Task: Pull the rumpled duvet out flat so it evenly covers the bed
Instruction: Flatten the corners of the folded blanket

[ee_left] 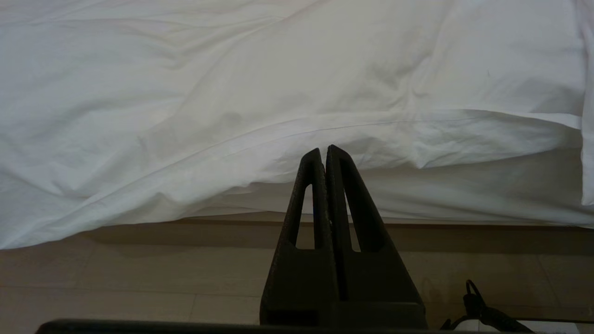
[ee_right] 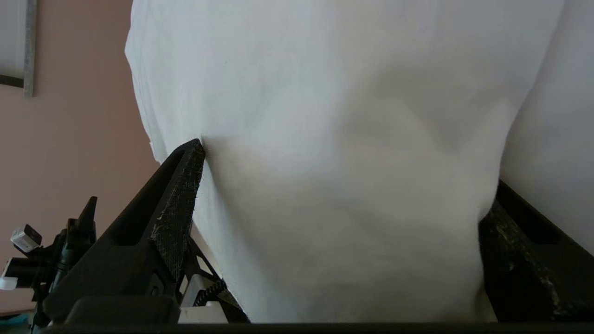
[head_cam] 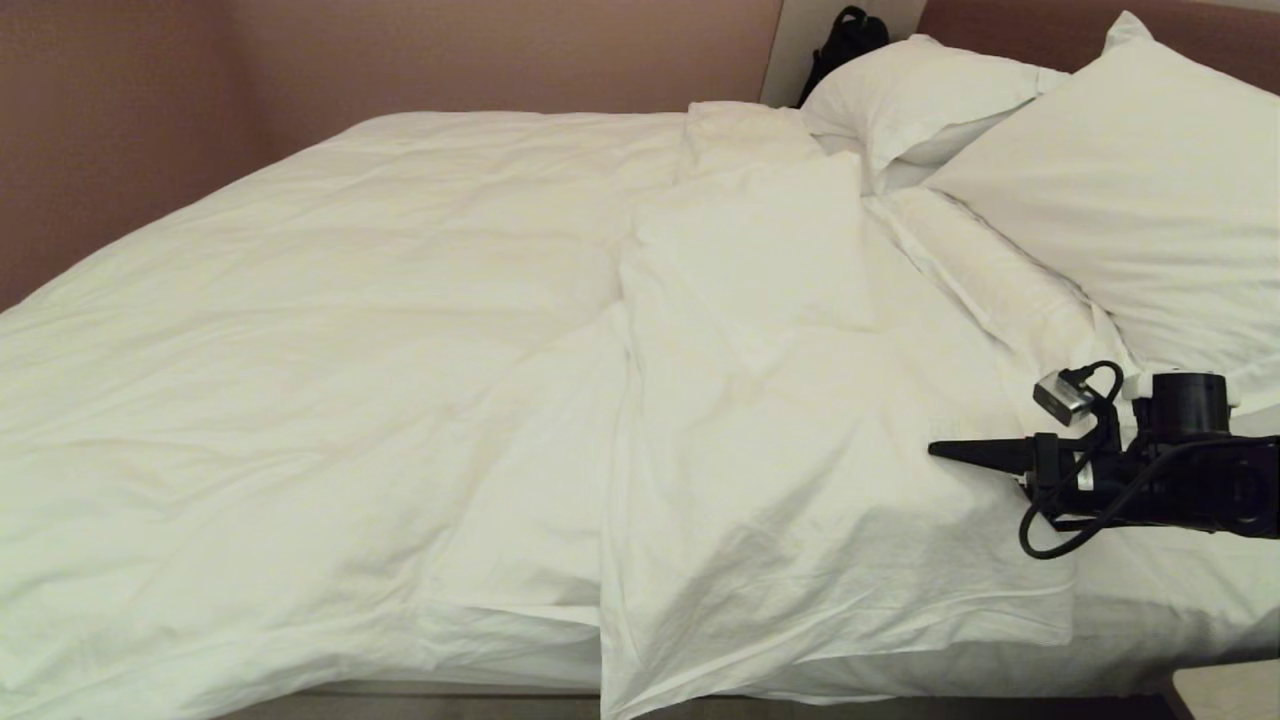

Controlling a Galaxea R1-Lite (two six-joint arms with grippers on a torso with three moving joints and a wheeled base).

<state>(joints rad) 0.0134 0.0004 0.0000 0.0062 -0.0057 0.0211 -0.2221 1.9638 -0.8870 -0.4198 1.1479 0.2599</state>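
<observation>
Only part of the right gripper (head_cam: 985,455) shows in the head view, cut off at the frame's right edge; 1 dark finger points across the duvet (head_cam: 400,350) near the pillows (head_cam: 1120,200). Its wrist view shows the fingers (ee_right: 178,204) spread wide with puffy white bedding bulging between them, though whether that is duvet or pillow is hard to tell. The duvet lies on the bed (ee_left: 417,195), smooth on the left, with a rumpled flap folded over in the middle and hanging past the near edge. The left gripper (ee_left: 325,153) hangs low above the floor (ee_left: 139,273) by the bedside, fingers pressed together, holding nothing
</observation>
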